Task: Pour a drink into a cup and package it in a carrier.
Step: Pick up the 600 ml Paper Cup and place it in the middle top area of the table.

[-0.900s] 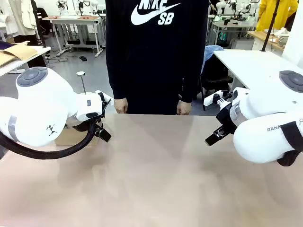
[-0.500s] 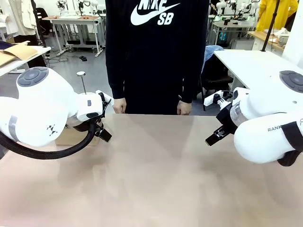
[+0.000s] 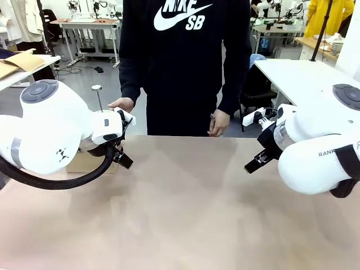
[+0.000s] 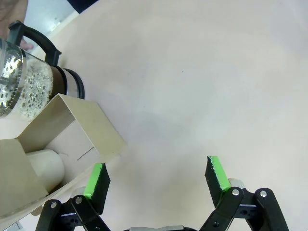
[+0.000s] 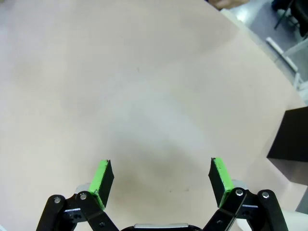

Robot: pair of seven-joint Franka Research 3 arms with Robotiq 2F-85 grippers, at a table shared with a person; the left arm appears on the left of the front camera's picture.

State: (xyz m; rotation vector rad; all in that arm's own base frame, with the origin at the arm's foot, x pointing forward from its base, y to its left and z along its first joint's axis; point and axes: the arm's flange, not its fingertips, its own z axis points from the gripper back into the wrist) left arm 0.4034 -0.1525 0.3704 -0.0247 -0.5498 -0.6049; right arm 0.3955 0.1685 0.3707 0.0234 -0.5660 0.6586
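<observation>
In the left wrist view the clear glass jar (image 4: 26, 86) with a black handle stands at the upper left, and the drink inside looks frothy. Beside it is the brown cardboard carrier (image 4: 72, 127), and the white cup (image 4: 45, 167) stands within its walls. My left gripper (image 4: 156, 177) hangs open over bare table just right of the carrier; its left pad is close to the carrier's wall. My right gripper (image 5: 161, 175) is open over bare table, with nothing between its fingers. From the front, the left gripper (image 3: 122, 158) and right gripper (image 3: 254, 162) sit at opposite sides of the table.
A person in a black sweatshirt stands at the far edge, one hand (image 3: 121, 104) stretched toward my left arm, the other hand (image 3: 218, 124) hanging by the table edge. A black box (image 5: 288, 134) stands at the right of the right wrist view. The tan table (image 3: 185, 208) lies between the arms.
The person has shifted and lifted the hand on the picture's left, reaching out toward my left arm. Both arms and grippers have stayed still.
</observation>
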